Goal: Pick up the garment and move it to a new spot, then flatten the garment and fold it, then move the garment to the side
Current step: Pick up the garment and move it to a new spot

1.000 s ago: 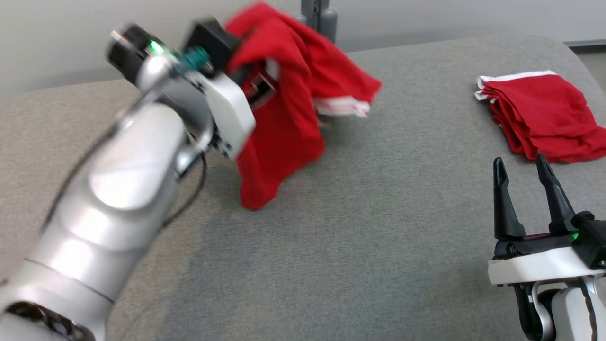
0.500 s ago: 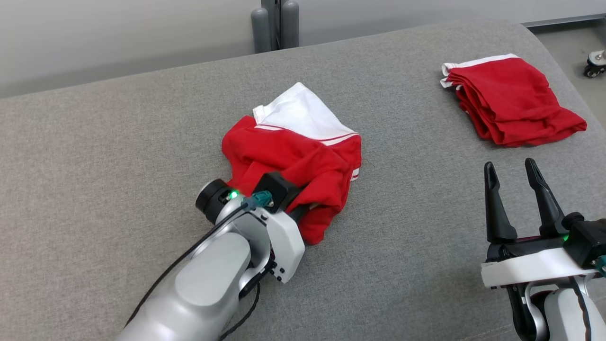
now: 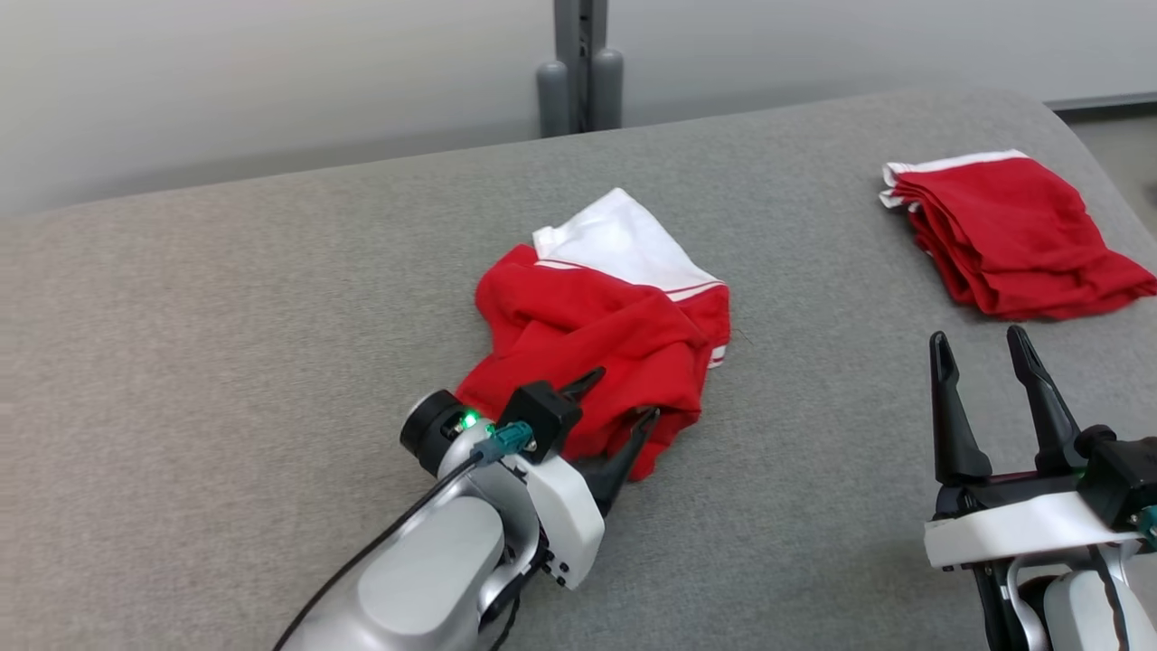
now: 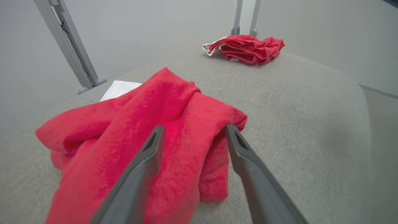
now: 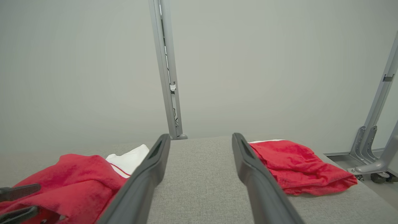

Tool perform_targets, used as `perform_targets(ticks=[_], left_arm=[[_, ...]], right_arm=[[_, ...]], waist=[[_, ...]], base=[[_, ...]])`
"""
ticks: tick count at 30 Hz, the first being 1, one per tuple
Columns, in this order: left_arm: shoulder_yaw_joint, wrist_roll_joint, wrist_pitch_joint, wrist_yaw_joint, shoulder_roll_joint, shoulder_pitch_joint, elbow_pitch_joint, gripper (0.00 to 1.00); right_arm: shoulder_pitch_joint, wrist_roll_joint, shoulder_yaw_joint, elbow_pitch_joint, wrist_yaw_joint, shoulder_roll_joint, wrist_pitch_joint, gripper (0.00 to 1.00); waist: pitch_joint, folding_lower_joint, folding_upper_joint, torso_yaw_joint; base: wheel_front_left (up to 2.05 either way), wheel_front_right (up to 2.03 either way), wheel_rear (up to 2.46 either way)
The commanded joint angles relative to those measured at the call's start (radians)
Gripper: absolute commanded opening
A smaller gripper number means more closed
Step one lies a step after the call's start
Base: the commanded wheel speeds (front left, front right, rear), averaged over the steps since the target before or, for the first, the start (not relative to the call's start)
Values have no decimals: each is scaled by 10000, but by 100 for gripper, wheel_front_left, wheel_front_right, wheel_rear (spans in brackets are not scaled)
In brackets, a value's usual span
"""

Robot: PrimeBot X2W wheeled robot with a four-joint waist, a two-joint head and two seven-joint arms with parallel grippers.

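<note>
Left gripper [image 3: 625, 393] low, splayed, seemingly touching garment [image 3: 587, 316]

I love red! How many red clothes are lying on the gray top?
2. A crumpled red-and-white garment lies mid-surface, a fold of it between the fingers of the open left gripper. A folded red garment lies far right, beyond the right gripper. Its layers could hide another.

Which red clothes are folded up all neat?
The garment on the right, beyond the right gripper. The middle garment, showing white, lies crumpled at the left gripper.
</note>
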Motion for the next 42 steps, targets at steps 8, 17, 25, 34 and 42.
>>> perform_targets(ticks=[8,17,25,34,42], left_arm=[[441,-325,-369,614,339,923,-1051,100],[2627,-329,-458,1996,981,2620,-3505,100],[4645,401,-458,2397,1018,4333,-4882,100],[6031,1359,-460,2345,729,5426,-5254,100],[6596,1806,-462,1996,459,5597,-5207,100]], right_arm=[[336,-166,-211,9,-1,-50,-77,100],[608,-257,-364,3,-3,-50,-42,100],[925,-308,-278,92,-1,-50,-49,100],[1117,281,-202,322,-3,-50,-69,100],[1078,328,-66,424,-3,-52,-74,100]], waist=[[-509,0,-1,793],[-793,0,-1,1368],[-811,0,-1,1572],[-913,0,-1,1640],[-969,0,-1,1628]], base=[[0,0,0],[0,0,0],[0,0,0],[0,0,0],[0,0,0]])
